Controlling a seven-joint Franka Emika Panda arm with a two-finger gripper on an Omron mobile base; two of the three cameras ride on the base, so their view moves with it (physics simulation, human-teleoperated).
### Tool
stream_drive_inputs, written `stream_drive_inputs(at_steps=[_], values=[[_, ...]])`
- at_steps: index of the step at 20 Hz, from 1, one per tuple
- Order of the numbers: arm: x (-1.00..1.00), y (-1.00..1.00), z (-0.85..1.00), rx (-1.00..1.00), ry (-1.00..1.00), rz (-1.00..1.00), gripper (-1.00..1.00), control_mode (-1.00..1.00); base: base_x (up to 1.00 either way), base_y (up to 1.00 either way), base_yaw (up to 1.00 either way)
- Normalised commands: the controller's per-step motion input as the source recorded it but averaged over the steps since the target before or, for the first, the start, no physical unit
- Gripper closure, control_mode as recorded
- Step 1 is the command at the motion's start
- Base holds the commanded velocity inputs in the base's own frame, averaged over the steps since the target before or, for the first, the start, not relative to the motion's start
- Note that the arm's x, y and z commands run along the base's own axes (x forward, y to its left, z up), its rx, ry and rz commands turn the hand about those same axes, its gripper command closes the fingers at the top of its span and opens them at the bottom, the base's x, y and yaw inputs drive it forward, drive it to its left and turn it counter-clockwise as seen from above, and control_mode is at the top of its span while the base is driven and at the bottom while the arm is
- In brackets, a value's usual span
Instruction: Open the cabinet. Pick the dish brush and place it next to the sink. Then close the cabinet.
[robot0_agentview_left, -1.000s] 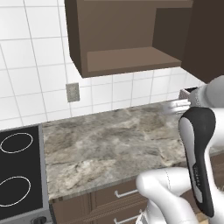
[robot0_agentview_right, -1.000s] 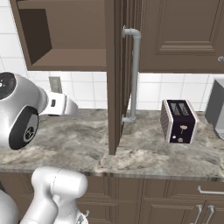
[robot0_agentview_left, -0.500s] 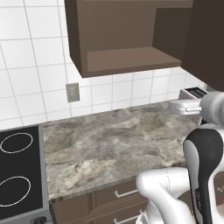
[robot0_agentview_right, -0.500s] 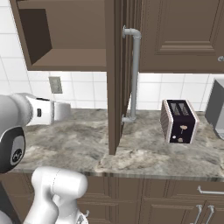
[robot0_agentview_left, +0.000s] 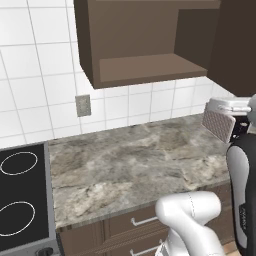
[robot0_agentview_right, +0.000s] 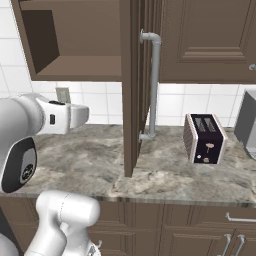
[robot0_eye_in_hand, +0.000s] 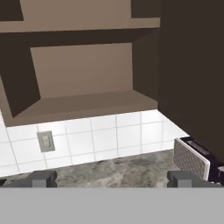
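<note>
Cabinet (robot0_agentview_right: 75, 45) stands wide open with its door (robot0_agentview_right: 131, 90) swung edge-on at twelve o'clock, and the arm has pulled back left from the handle (robot0_agentview_right: 154, 85), pincer (robot0_eye_in_hand: 111, 179) spread wide and empty, facing bare shelves where no dish brush is visible.

Cabinet (robot0_agentview_left: 145, 45) open above marble counter (robot0_agentview_left: 130, 165); toaster (robot0_agentview_left: 220, 122) right, stove (robot0_agentview_left: 22, 195) left.
</note>
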Motion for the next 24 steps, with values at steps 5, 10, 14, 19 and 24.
stream_drive_inputs(at_steps=[5, 10, 14, 19, 24], values=[[-0.06, -0.21, 0.0, 0.0, 0.0, 0.01, -1.0, -1.0, 0.0, 0.0, 0.0], [-0.3, 0.0, 0.0, 0.0, -0.04, 0.0, -1.0, -1.0, 0.0, 0.0, 0.0], [-0.39, 0.0, 0.0, 0.0, -0.09, 0.0, -1.0, -1.0, 0.0, 0.0, 0.0], [-0.35, -0.06, 0.0, 0.0, -0.2, 0.0, -1.0, -1.0, 0.0, 0.0, 0.0], [-0.34, -0.15, 0.0, 0.0, -0.26, 0.0, -1.0, -1.0, 0.0, 0.0, 0.0]])
